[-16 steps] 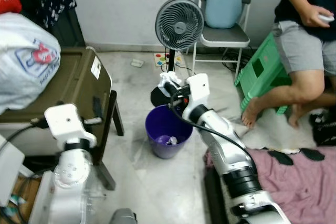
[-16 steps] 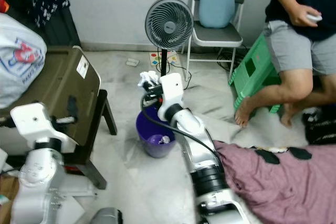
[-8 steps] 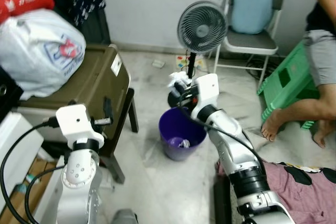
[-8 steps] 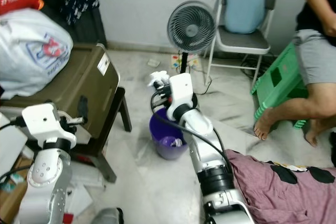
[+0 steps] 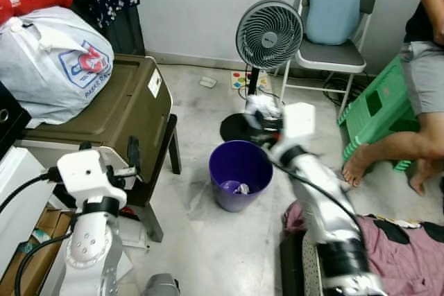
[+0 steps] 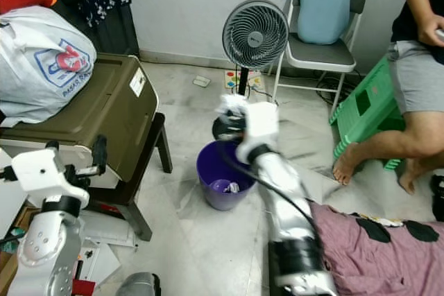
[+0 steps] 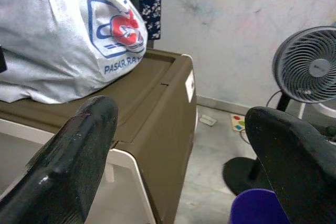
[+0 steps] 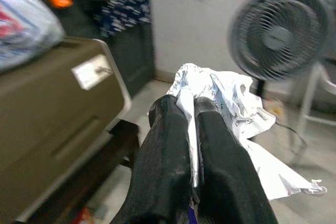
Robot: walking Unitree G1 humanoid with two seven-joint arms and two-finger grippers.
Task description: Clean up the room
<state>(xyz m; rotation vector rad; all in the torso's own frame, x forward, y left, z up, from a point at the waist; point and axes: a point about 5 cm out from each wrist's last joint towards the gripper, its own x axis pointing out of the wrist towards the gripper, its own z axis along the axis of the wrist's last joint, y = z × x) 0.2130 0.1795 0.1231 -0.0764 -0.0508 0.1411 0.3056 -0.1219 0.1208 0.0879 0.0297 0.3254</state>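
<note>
The robot's right gripper [image 8: 191, 129], its two black fingers pinched together on a crumpled sheet of white printed paper [image 8: 223, 100], hangs blurred above the far rim of a round purple plastic bin [image 5: 240, 173] on the pale stone floor. One scrap of white paper [image 5: 241, 188] lies inside. The left gripper [image 7: 178, 145] stands wide apart beside a smooth olive-brown plastic box [image 5: 118, 105] carrying one white printed sack [image 5: 55, 60]. One grey grille fan [image 5: 269, 34] stands behind.
</note>
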